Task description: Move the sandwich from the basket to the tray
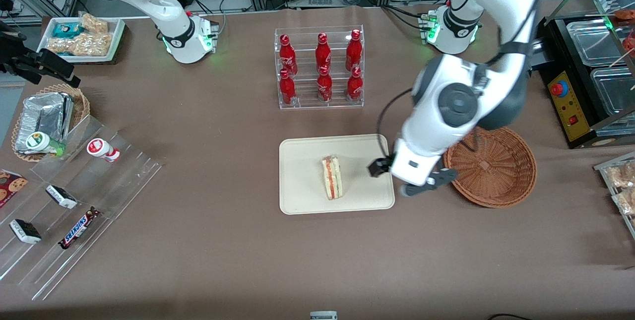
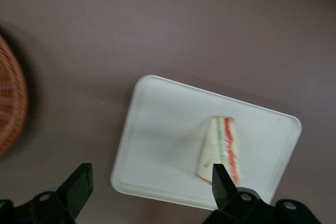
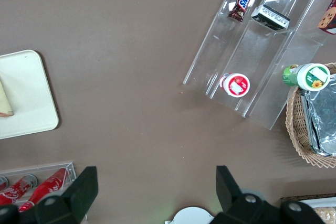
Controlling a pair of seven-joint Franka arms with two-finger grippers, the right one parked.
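Front view, wedge sandwich (image 1: 332, 177), open gripper (image 1: 411, 177) above

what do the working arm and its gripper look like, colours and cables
The working arm is glossy white with dark grey joint caps, a green light ring at its base and a thin black cable looping beside the wrist. Its gripper, hanging open and empty between the tray and the basket, has short black wedge-shaped fingers.
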